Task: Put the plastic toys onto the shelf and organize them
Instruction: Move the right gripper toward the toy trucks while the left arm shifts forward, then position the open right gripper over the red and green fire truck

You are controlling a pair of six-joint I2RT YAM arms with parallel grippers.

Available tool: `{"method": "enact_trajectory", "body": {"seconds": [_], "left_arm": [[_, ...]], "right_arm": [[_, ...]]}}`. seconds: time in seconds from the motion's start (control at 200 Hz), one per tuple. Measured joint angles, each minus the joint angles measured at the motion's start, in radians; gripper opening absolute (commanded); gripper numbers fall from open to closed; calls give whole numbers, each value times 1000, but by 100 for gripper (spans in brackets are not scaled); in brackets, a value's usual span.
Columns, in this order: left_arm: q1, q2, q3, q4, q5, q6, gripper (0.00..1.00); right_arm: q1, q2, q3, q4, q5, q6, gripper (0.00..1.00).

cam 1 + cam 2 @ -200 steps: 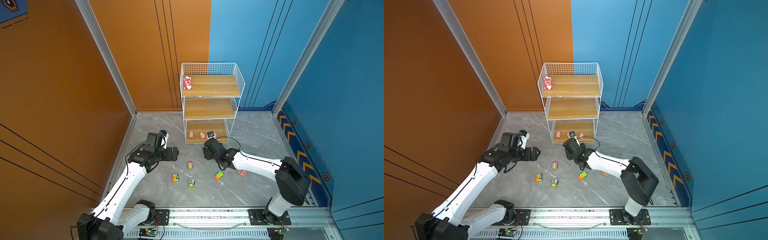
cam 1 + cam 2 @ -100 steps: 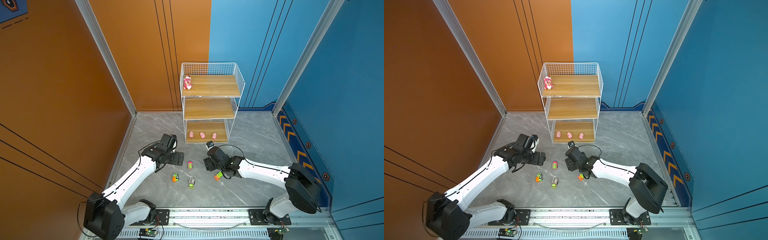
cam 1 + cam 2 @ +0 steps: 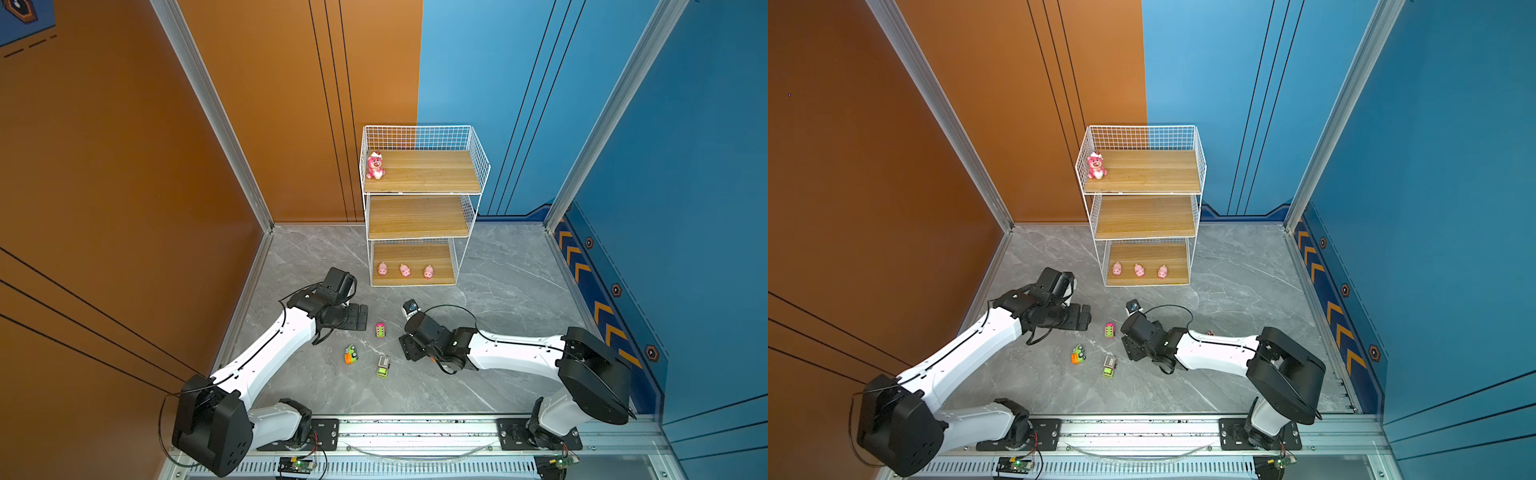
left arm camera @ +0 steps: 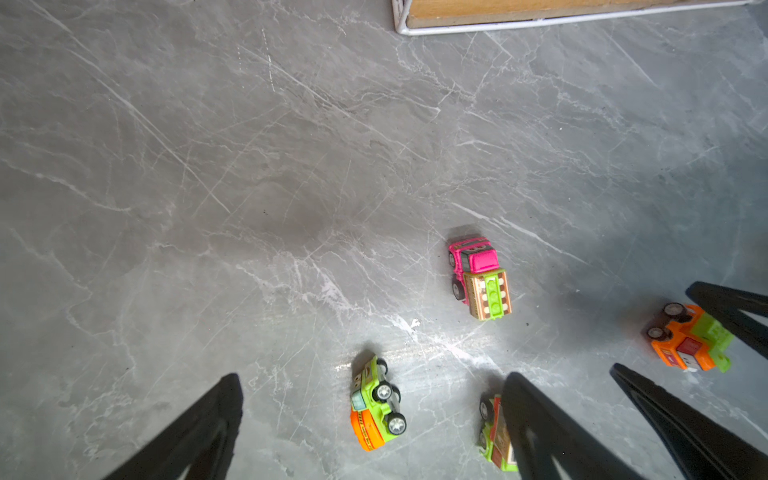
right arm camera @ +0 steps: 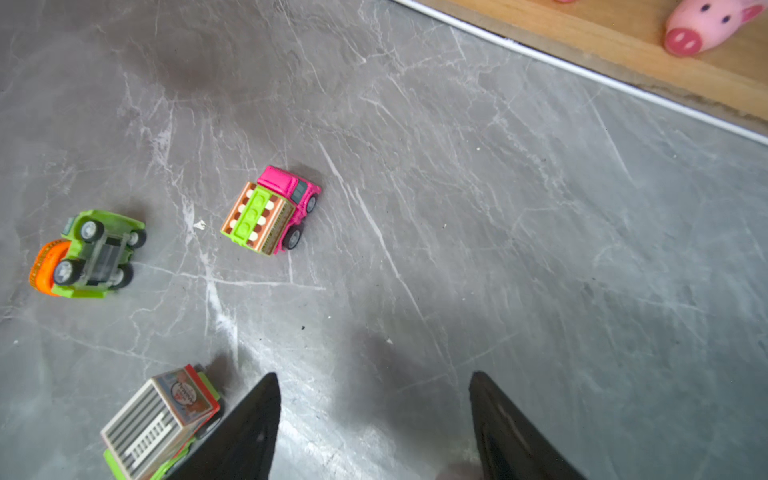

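While both arms reach low over the grey marbled floor, the shelf stands against the back wall at twelve o'clock in both top views. At the nine o'clock end of its top board sits the pink bear. The three pink pigs line the front of its bottom board, snouts toward six o'clock.

Near the middle of the floor, the pink truck stands on its wheels. From it, the green-and-orange car lies on its side at about seven o'clock, and the grey-backed green truck sits at six o'clock.

The left gripper hovers at ten o'clock of the pink truck, jaws spread wide and holding nothing. The right gripper is at four o'clock of it, jaws apart. The left wrist view shows an orange truck tipped on its side between the right gripper's two fingers. One finger seems to brush the truck's green end, though I cannot tell whether it truly touches.
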State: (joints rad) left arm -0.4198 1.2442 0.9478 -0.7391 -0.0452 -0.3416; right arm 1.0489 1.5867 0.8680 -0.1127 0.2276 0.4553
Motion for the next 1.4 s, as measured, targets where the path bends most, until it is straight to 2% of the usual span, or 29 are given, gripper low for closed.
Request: {"method": "enact_trajectory", "body": {"seconds": [0.13, 0.33, 0.576, 0.751, 1.081, 1.396], "left_arm": [[1, 0, 0, -4, 12, -5, 98], [1, -10, 6, -11, 53, 4, 98], [1, -80, 10, -12, 63, 7, 98], [26, -85, 10, -11, 60, -17, 98], [174, -161, 4, 19, 65, -78, 98], [212, -189, -17, 36, 73, -101, 98]], "right_arm": [[32, -12, 5, -30, 10, 42, 73], [113, -5, 95, -132, 54, 175, 70], [210, 101, 306, -306, 126, 370, 69], [261, 164, 390, -412, 162, 492, 68], [275, 270, 458, -489, 162, 626, 66], [251, 310, 488, -504, 139, 724, 63]]}}
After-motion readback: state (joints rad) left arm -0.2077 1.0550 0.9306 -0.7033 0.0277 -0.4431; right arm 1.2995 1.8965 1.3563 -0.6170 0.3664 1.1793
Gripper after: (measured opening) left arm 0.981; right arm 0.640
